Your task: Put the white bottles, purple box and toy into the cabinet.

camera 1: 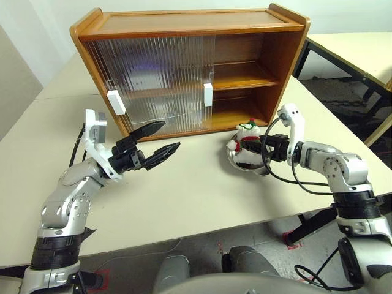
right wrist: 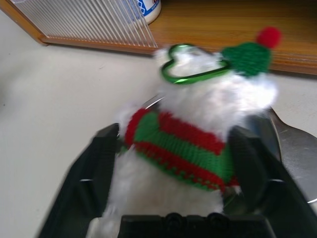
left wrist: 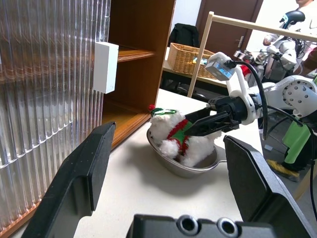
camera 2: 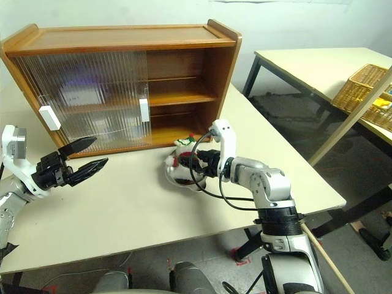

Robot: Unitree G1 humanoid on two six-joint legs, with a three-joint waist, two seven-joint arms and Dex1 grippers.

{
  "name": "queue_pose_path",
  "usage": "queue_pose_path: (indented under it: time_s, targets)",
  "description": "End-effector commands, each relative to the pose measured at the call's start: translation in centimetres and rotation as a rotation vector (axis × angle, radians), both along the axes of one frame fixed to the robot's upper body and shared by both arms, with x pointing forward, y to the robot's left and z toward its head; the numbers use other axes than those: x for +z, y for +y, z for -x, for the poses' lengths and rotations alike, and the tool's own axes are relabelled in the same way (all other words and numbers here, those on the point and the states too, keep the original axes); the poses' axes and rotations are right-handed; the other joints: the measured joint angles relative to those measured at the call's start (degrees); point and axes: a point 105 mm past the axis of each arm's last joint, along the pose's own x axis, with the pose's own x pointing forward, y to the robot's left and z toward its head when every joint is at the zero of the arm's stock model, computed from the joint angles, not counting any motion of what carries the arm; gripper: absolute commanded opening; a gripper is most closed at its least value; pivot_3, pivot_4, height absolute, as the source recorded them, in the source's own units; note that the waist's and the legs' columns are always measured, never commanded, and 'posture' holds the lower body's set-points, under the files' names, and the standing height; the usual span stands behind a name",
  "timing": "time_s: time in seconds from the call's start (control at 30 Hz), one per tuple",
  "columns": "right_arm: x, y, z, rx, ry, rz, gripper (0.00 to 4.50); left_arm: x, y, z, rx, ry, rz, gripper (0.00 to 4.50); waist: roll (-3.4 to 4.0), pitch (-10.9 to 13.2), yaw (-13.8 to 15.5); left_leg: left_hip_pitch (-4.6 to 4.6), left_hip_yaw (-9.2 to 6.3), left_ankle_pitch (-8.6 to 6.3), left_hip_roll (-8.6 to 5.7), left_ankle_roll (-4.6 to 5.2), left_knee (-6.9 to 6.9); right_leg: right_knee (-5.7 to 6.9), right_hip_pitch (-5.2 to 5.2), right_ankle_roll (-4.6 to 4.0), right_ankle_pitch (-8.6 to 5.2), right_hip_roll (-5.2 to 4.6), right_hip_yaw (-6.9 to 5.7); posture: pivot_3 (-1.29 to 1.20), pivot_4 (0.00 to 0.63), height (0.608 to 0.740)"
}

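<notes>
Steel bowl point(camera 1: 260, 166) near the cabinet point(camera 1: 184, 67)'s open right side cradles the plush toy point(left wrist: 179, 139), right gripper point(right wrist: 178, 168)'s 2 fingers straddling its scarf, left gripper point(camera 1: 158, 139) spread empty; a soft squeeze could slip or drag the bowl.

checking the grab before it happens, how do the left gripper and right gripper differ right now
The left gripper hovers over bare table, with nothing between its spread fingers. The right gripper reaches into the steel bowl, its fingers on either side of the toy. The left points rightward across the table, the right leftward and down at the toy.
</notes>
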Motion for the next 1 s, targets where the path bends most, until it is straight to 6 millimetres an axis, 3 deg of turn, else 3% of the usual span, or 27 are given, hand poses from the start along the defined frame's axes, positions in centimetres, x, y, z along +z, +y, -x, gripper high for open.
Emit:
queue_pose_path:
  time_s: [0.03,0.23,0.3,0.5,0.87,1.0]
  targets:
    - [0.6,0.4,-0.4,0.004,-0.019,0.002,2.77,0.4,-0.3,0.1,-0.006,-0.021,-0.019,4.5,0.0,0.0,0.0,0.0,0.0,0.0,0.0,0.0,0.0,0.0,0.0,0.0,0.01,0.0,0.0,-0.03,0.0,0.74]
    - [1.1,0.8,-0.6,0.011,-0.039,-0.006,0.55,0.4,-0.3,0.1,-0.004,-0.023,-0.018,4.5,0.0,0.0,0.0,0.01,0.0,0.0,0.0,0.0,0.01,0.0,0.0,0.01,0.03,0.0,-0.01,-0.02,0.0,0.74]
    - [1.3,0.8,-0.7,0.013,-0.049,-0.008,0.08,0.4,-0.3,0.1,-0.003,-0.023,-0.017,4.5,0.0,0.0,0.0,0.01,0.0,0.0,0.0,0.0,0.01,0.0,0.0,0.01,0.04,0.0,0.0,-0.02,0.0,0.74]
    - [4.8,0.8,-1.6,0.016,-0.153,-0.052,0.01,0.3,-0.4,0.0,-0.007,-0.02,-0.016,4.5,0.0,0.0,0.0,0.01,0.0,0.0,0.0,0.0,0.02,0.01,0.0,0.01,0.07,0.01,0.0,-0.03,0.0,0.74]
    - [13.0,0.6,-3.6,0.014,-0.365,-0.078,0.01,0.3,-0.7,-0.2,-0.019,-0.019,-0.014,4.5,0.01,0.0,-0.1,0.01,0.0,0.0,0.0,0.01,0.02,0.02,-0.06,-0.05,0.09,0.01,0.02,-0.05,0.0,0.74]
    - [14.2,0.2,-4.7,-0.006,-0.412,-0.063,0.01,0.4,-1.0,-0.2,-0.021,-0.021,-0.01,4.5,0.01,0.0,-0.1,0.0,-0.02,0.0,0.01,0.01,0.0,0.02,-0.1,-0.08,0.11,0.0,0.02,-0.05,0.0,0.74]
